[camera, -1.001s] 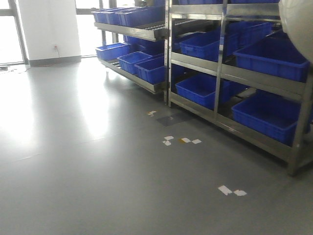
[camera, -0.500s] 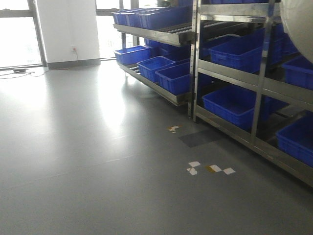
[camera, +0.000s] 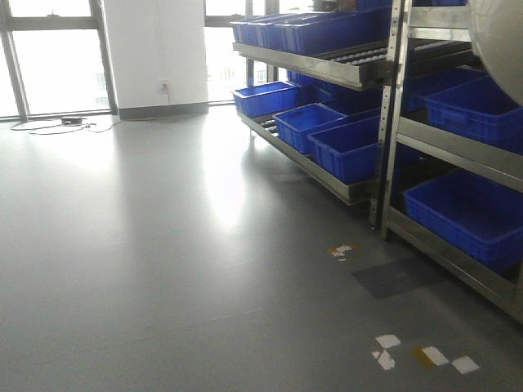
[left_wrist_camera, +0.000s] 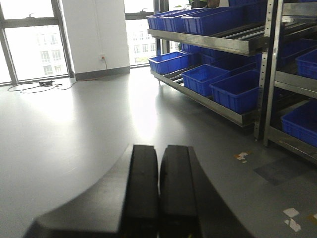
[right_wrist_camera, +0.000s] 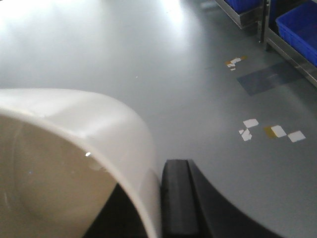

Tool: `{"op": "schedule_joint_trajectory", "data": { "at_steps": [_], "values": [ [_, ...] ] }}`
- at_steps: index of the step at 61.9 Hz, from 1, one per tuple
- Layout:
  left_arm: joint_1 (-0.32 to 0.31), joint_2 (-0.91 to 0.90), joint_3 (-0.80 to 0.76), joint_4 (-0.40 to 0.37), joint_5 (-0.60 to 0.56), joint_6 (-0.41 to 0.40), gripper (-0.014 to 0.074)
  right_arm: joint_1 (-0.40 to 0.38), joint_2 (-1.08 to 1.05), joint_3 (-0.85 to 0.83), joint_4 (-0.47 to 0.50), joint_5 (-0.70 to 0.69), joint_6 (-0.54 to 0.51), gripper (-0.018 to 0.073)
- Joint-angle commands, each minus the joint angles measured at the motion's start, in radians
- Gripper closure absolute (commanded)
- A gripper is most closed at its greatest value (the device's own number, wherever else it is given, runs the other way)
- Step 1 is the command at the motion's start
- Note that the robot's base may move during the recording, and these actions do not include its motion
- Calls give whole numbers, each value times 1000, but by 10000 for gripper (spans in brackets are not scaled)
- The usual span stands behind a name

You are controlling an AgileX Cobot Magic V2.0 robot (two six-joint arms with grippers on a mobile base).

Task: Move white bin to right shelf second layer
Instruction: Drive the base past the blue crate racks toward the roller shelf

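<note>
Shelving fills the right side of the front-facing view. Blue crates [camera: 351, 147] sit on sloped levels, and those whose insides show look empty. A roller level [camera: 364, 59] runs above them. The curved pale shape in the top right corner is the white bin [camera: 498, 37], carried high and clear of the floor [camera: 163, 245], probably for travel. Which level it is bound for I cannot tell from here.

From the left wrist, the left end effector [left_wrist_camera: 158, 193] has its two dark fingers pressed together with nothing between them, idle and pointed toward the racks.

From the right wrist, the white bin [right_wrist_camera: 74, 124] fills the lower left, its inside bare. One finger [right_wrist_camera: 176, 198] of the right end effector [right_wrist_camera: 157, 203] lies flat against the bin's outer wall. The other is on the inner side, so the hold looks like a pinch on the wall, letting one arm carry the tub alone.
</note>
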Motion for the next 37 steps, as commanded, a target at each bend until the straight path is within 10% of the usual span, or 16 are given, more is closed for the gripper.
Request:
{"op": "schedule_joint_trajectory", "data": {
  "at_steps": [1,37],
  "values": [
    [-3,-14,37,-6,-85,-3,512,-4,4,-33,12,-91,-3,510],
    [-3,-14,37,-6,-85,-3,512,-4,4,-33,12,-91,-3,510]
  ]
}}
